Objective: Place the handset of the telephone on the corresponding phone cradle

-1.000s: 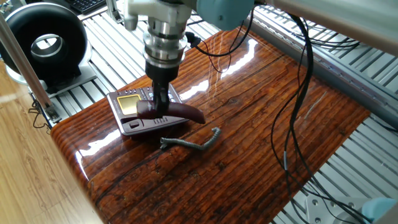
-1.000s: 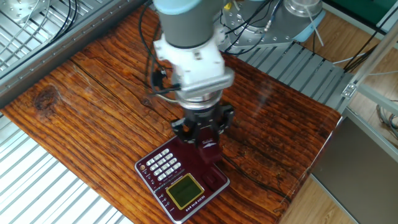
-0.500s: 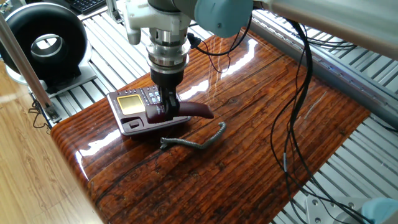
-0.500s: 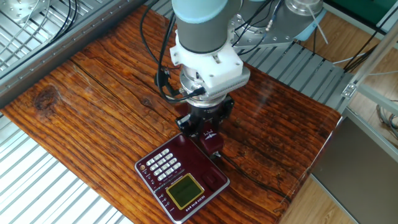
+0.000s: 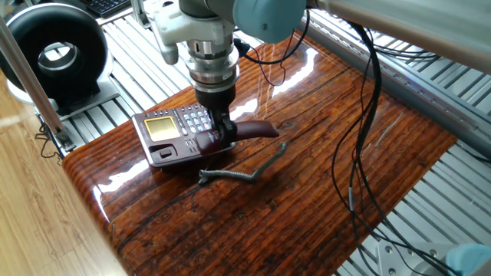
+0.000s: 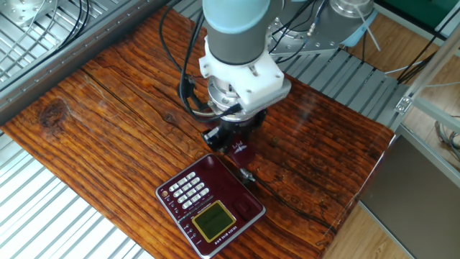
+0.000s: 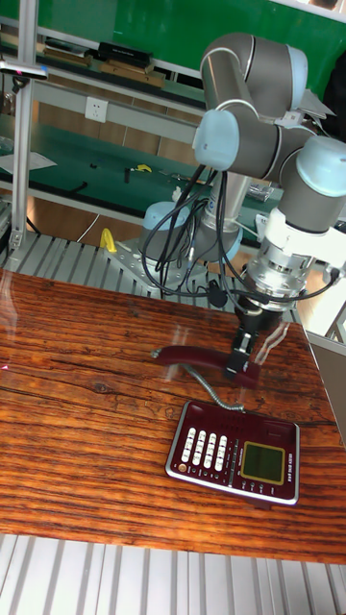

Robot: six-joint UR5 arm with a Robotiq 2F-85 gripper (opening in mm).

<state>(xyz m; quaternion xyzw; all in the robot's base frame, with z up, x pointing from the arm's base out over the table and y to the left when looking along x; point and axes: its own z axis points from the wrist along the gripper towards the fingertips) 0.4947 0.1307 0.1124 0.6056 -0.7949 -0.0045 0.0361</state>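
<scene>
While the handset (image 5: 247,131) is in the gripper's (image 5: 222,136) hold, it isn't on the phone cradle (image 5: 184,152) yet, so the task is only partly done. Fingers are pinched on the handset near one end; the rest of the receiver sticks out sideways, away from the telephone (image 5: 176,134), roughly level in one fixed view. In the tall fixed view the handset (image 7: 197,358) sits behind the telephone (image 7: 234,452), past its back edge, not over the keypad or screen. It's clear of the tabletop (image 5: 322,161), not brushing it.

The coiled cord (image 5: 242,172) trails on the wood beside the telephone's near edge in one fixed view, slack, w/ a bend in it. The other fixed view mostly hides the handset under the wrist; only a dark bit shows below the gripper (image 6: 233,146), just off the telephone's (image 6: 210,203) far corner.

Done, as I read it: pick-up and grasp. Left: keep the handset's length roughly lined up w/ the cradle trough along the telephone's edge, bring it over, lower, let go. Handset's still offset from the cradle right now, so prob. a fair way to go. Cord could snag during the move.
</scene>
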